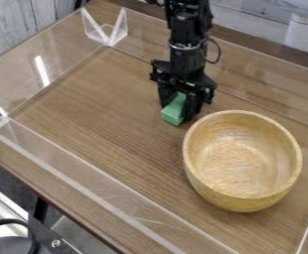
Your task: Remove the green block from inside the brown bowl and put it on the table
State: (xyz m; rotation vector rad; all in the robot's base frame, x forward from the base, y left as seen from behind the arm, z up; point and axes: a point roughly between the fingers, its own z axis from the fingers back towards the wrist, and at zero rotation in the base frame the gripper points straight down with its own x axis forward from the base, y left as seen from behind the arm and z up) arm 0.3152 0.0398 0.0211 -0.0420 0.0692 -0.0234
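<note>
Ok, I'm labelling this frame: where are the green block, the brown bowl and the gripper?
green block [176, 111]: camera view, its lower end below the fingers.
brown bowl [205, 189]: camera view, near rim.
gripper [181, 100]: camera view, between its fingertips, shut on the block.

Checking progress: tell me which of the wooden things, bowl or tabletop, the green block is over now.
The tabletop. The green block, shut in the hand, sits left of the brown bowl, outside its rim.

No text, label, brand, number or sign can be read anywhere in this view. Every surface shown is plain and unmarked.
</note>
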